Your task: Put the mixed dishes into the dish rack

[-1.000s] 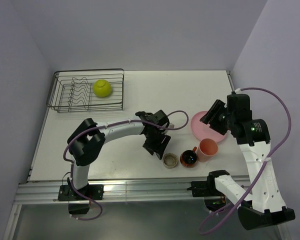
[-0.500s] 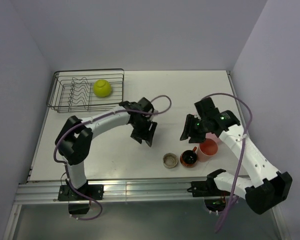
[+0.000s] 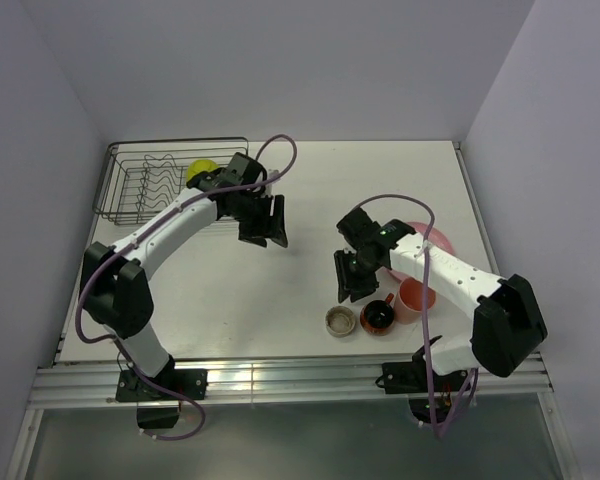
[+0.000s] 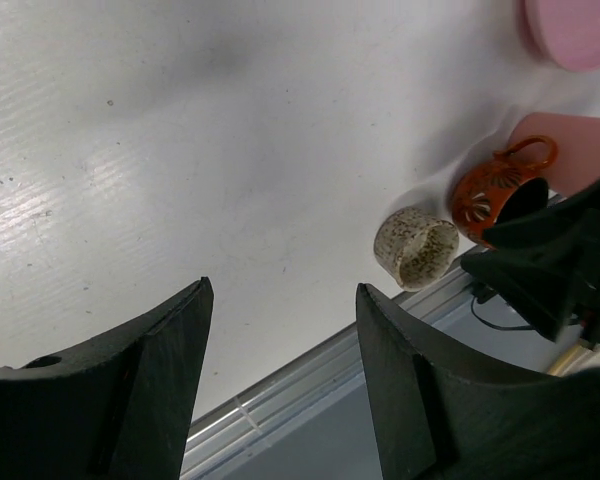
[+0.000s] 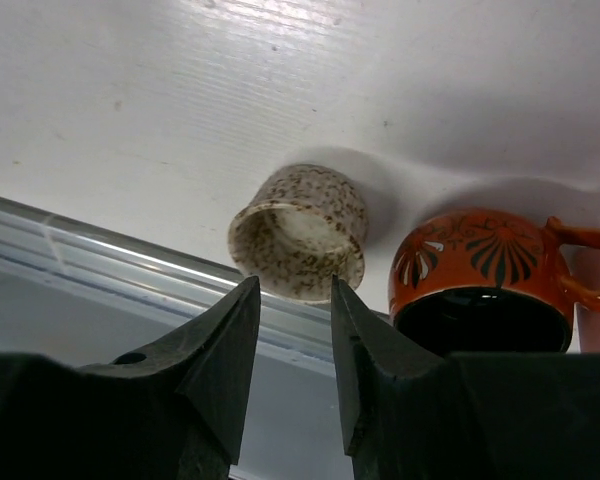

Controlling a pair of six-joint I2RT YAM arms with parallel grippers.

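Observation:
The dark wire dish rack (image 3: 140,190) stands at the far left, and the lime-green bowl (image 3: 200,167) in it is partly hidden by my left arm. My left gripper (image 3: 268,224) is open and empty, just right of the rack (image 4: 282,290). The small beige-grey cup (image 3: 340,321) (image 5: 300,232) (image 4: 415,247), the orange-red mug (image 3: 377,317) (image 5: 477,278) and the salmon-pink cup (image 3: 418,298) stand in a row near the front edge. My right gripper (image 3: 350,282) (image 5: 295,295) hovers open and empty just above the beige cup. The pink plate (image 3: 438,240) lies behind, partly under my right arm.
The table's front edge and its metal rail (image 3: 280,375) run right in front of the cups. The rack's wavy dividers (image 3: 160,185) take up its left part. Walls close in the far side and the right side of the table.
My left arm has swung back and left from the cups toward the rack. My right arm has come from over the pink plate down and left to above the beige cup.

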